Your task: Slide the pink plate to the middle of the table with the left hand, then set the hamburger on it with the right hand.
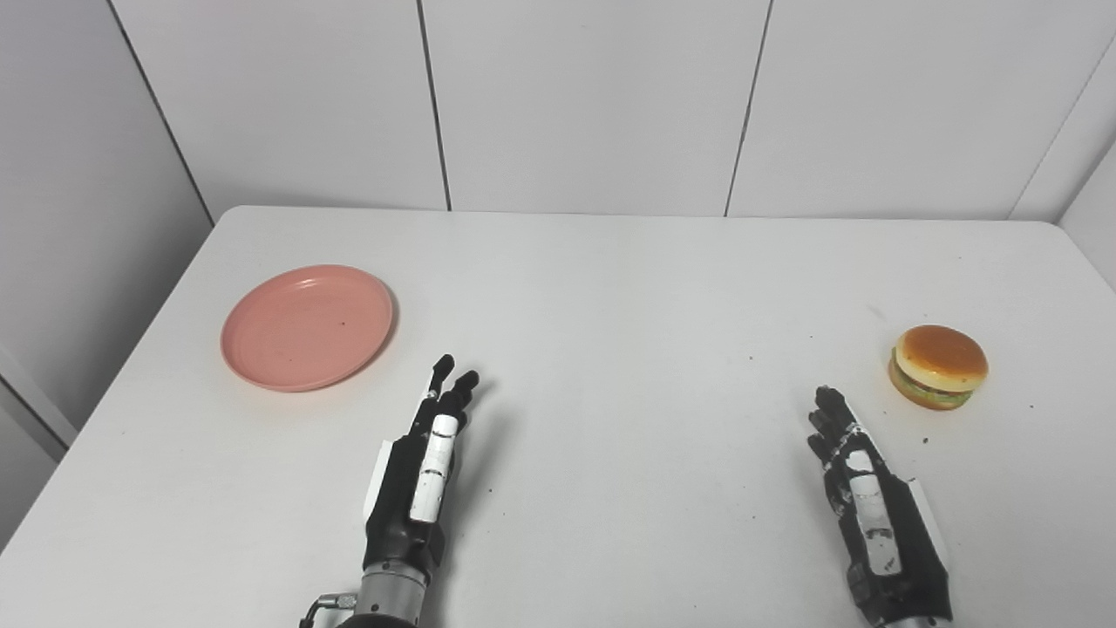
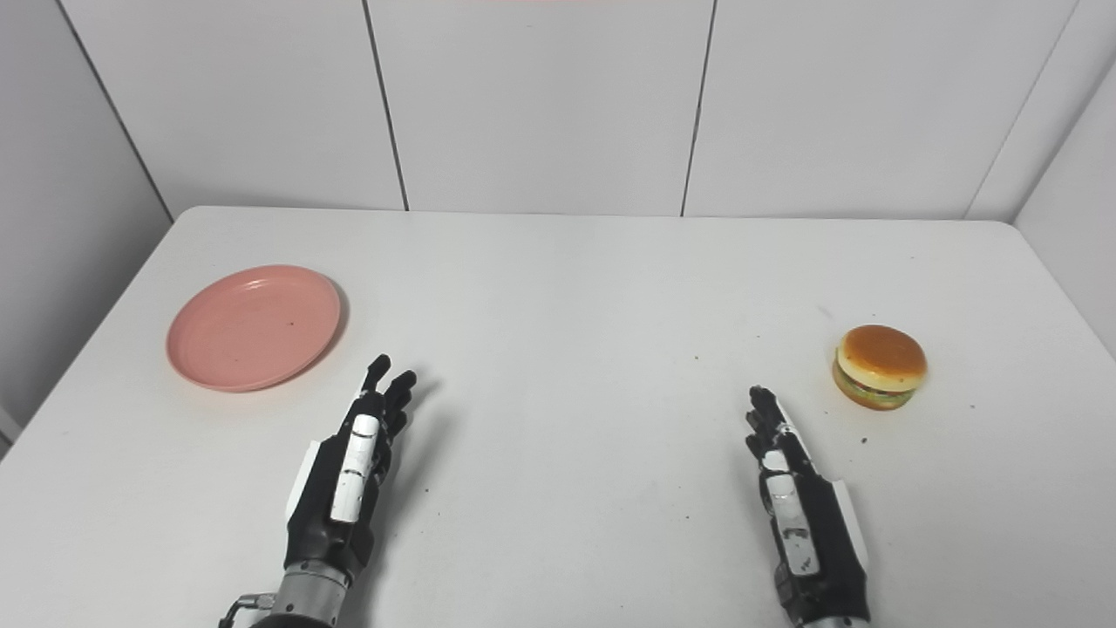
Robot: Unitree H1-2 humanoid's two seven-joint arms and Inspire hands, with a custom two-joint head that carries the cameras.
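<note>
A round pink plate (image 1: 307,327) lies empty on the left part of the white table (image 1: 610,288). A hamburger (image 1: 938,366) with a golden bun sits near the table's right side. My left hand (image 1: 423,475) rests low over the table, below and to the right of the plate, fingers stretched forward and holding nothing. My right hand (image 1: 867,501) hovers below and left of the hamburger, a short gap from it, fingers extended and empty.
Grey panel walls (image 1: 593,96) close in the table at the back and on both sides. Small dark specks dot the tabletop near the hamburger. The table's left edge runs close beside the plate.
</note>
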